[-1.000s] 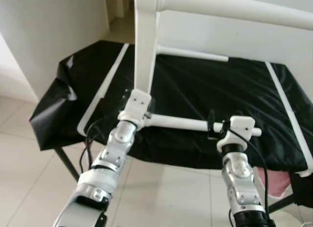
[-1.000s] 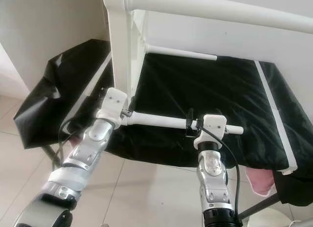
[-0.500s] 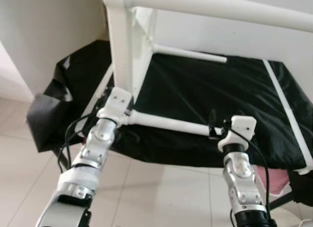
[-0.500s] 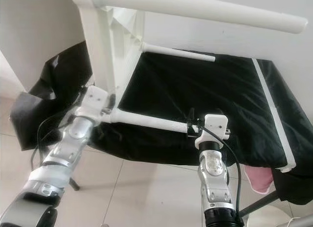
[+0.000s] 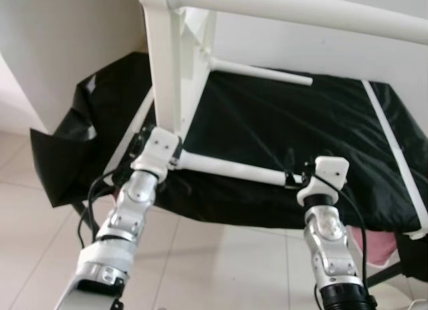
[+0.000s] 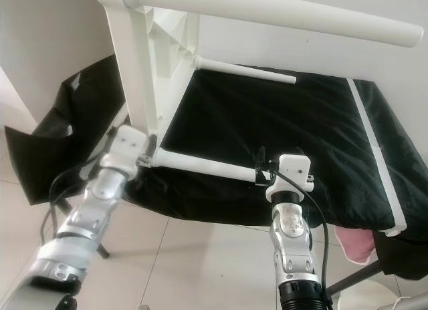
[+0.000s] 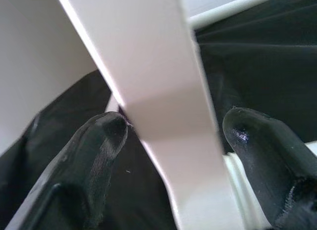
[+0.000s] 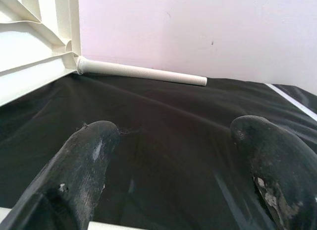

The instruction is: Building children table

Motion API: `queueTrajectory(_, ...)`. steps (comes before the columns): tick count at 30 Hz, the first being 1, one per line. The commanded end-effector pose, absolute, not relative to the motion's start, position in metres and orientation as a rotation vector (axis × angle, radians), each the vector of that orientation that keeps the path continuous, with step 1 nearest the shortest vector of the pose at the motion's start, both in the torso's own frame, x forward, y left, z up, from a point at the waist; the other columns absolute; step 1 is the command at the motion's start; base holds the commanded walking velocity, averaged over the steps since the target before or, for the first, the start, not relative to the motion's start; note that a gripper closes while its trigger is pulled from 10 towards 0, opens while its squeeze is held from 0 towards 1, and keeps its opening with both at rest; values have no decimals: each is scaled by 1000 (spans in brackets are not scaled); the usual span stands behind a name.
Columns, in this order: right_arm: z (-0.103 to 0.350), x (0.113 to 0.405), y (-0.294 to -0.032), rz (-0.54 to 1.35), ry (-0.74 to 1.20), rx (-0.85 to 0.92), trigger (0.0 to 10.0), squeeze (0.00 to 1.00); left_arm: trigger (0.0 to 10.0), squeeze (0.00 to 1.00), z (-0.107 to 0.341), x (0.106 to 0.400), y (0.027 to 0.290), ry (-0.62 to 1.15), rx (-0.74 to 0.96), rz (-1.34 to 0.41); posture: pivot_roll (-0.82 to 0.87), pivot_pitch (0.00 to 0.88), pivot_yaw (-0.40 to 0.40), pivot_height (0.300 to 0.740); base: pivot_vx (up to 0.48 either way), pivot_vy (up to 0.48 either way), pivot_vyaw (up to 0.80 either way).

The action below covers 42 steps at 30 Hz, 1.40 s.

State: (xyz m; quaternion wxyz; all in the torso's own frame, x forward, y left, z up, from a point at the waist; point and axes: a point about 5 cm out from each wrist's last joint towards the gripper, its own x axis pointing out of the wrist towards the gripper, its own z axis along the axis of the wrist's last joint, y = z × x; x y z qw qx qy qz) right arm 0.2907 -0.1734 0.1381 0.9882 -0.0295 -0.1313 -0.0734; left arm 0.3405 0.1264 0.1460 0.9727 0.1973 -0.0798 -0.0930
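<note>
While you look down from the head camera, you see the white children's table point(image 5: 175, 63) standing on its side on a worktop point(image 6: 374, 149) draped in black plastic sheet point(image 5: 281, 133), its flat white top toward the left and its round legs pointing to the right. One leg runs across the top of the view point(image 6: 281, 13), a second thinner-looking one lies farther back against the pale wall point(image 6: 244, 69), and a third leg point(image 5: 231, 168) stretches low along the worktop's near edge between your two arms.

Your left end effector point(image 7: 171, 133) sits at the bottom corner of the tabletop, where the near leg joins it. In the left wrist view its fingers point(image 7: 101, 141) stand apart on either side of the white panel edge, with a gap at each side, so they straddle the panel rather than pinch it.

Your right end effector point(image 5: 294, 176) is at the free end of the near leg. In the right wrist view its fingers point(image 8: 89, 150) are spread wide, and a thin white strip, seemingly the leg, shows at the very bottom edge between them; you cannot tell whether they touch it.

White tape strips point(image 5: 394, 156) run along the black sheet. Pale floor tiles point(image 5: 221, 270) lie below, and something pink point(image 6: 353, 246) shows under the worktop's right corner.
</note>
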Motion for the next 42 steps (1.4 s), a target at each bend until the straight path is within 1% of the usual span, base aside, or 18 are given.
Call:
queueTrajectory(1,136,292,-176,-151,-258,-55,10000,0,10000,0,145,337,118,-169,382,-227,23,4,-30,740,0,0,0)
queueTrajectory(3,136,292,-176,-148,-259,-55,10000,0,10000,0,140,332,110,-152,366,-308,22,0,-29,740,0,0,0)
queueTrajectory(4,136,292,-176,-148,-259,-55,10000,0,10000,0,140,332,110,-152,366,-308,22,0,-29,740,0,0,0)
queueTrajectory(7,136,293,-176,-146,-260,-58,10000,0,10000,0,130,316,96,-110,308,-496,19,0,-25,740,0,0,0)
queueTrajectory(9,136,293,-177,-146,-260,-59,10000,0,10000,0,129,312,94,-99,291,-522,19,0,-24,740,0,0,0)
queueTrajectory(11,135,292,-178,-149,-260,-61,10000,0,10000,0,123,304,94,-35,255,-573,19,0,-23,740,0,0,0)
queueTrajectory(15,134,291,-179,-150,-259,-62,10000,0,10000,0,120,294,94,-8,255,-623,21,0,-22,740,0,0,0)
queueTrajectory(18,133,291,-178,-147,-255,-62,10000,0,10000,0,118,287,92,-7,249,-655,28,0,-26,740,0,0,0)
queueTrajectory(22,132,291,-177,-141,-253,-61,10000,0,10000,0,118,286,89,-13,238,-646,29,0,-27,740,0,0,0)
queueTrajectory(24,133,292,-176,-137,-258,-60,10000,0,10000,0,118,288,86,5,178,-621,27,0,-28,740,0,0,0)
queueTrajectory(25,133,292,-176,-137,-258,-60,10000,0,10000,0,118,288,86,5,178,-621,27,0,-28,740,0,0,0)
queueTrajectory(26,134,292,-176,-141,-263,-60,10000,0,10000,0,121,289,84,16,111,-622,25,0,-29,740,0,0,0)
queueTrajectory(27,134,292,-176,-141,-263,-60,10000,0,10000,0,121,289,84,16,111,-622,25,0,-29,740,0,0,0)
queueTrajectory(29,135,292,-179,-154,-269,-58,10000,0,10000,0,127,291,81,11,29,-626,25,0,-31,740,0,0,0)
queueTrajectory(30,135,292,-179,-154,-269,-58,10000,0,10000,0,127,291,81,11,29,-626,25,0,-31,740,0,0,0)
queueTrajectory(32,135,291,-180,-163,-271,-55,10000,0,10000,0,132,292,80,12,-26,-629,23,0,-31,740,0,0,0)
queueTrajectory(37,135,290,-179,-158,-273,-48,10000,0,10000,0,136,292,75,15,-82,-656,18,0,-32,740,0,0,0)
queueTrajectory(42,135,289,-180,-166,-278,-57,10000,0,10000,0,137,291,72,1,-64,-679,14,0,-35,740,0,0,0)
